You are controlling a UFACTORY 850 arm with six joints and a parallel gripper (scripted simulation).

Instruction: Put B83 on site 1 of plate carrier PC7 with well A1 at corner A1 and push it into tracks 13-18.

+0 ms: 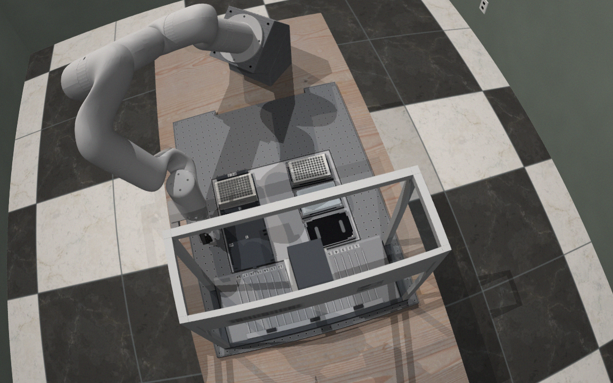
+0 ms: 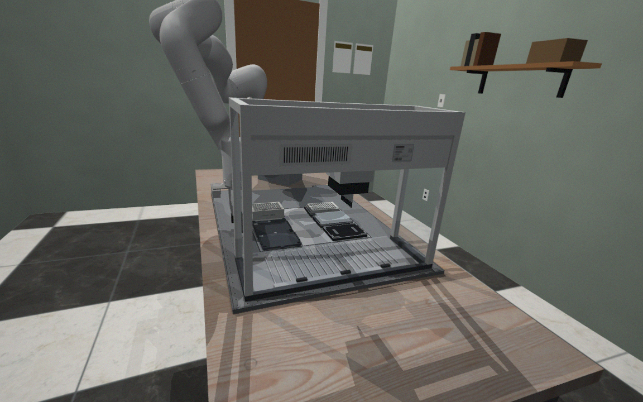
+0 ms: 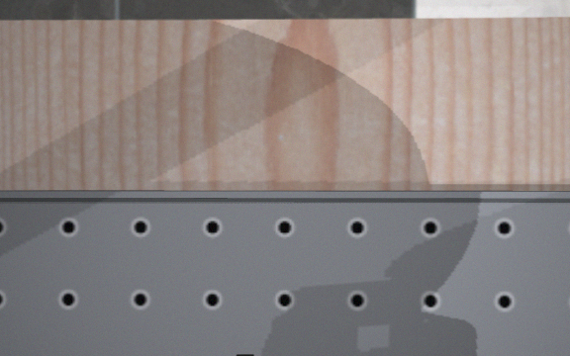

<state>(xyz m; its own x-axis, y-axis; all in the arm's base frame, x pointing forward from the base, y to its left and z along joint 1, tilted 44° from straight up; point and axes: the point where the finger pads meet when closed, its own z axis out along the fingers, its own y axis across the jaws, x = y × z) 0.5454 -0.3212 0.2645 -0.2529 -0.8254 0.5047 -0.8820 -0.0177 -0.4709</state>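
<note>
The gripper (image 1: 207,236) hangs low beside the left edge of the perforated base plate (image 1: 251,128), just outside the instrument frame (image 1: 294,202), with its fingers spread fully apart and nothing between them. The wrist view looks straight down on that plate's edge (image 3: 285,195), with rows of holes below and the wooden table (image 3: 117,99) above; the fingers themselves do not show there

The plate carrier PC7 (image 1: 247,247) lies on the apron in front of the loading rails (image 1: 261,281), on the left side as seen in the top view, well short of the right-hand tracks. A deep-well block B83 (image 1: 236,189) sits on its end nearest the arm (whether it is fully seated inside the locators cannot be told from here). The rest of the carrier shows dark, open sites

On the right of the apron the nests stand in a row: the 96-well plate B38 (image 1: 308,168) in the nearest nest, the flatter 384-well plate B33 (image 1: 319,200) partly hidden under the frame's top bar, and beyond it a dark nest S3 (image 1: 330,228) with no plate in it. A grey pipetting head (image 2: 350,183) hangs from the instrument's upper housing (image 2: 344,144) above the rails

In the exterior view three small dark blocks (image 2: 345,272) sit along the rails' near end; none of them looks lit
</note>
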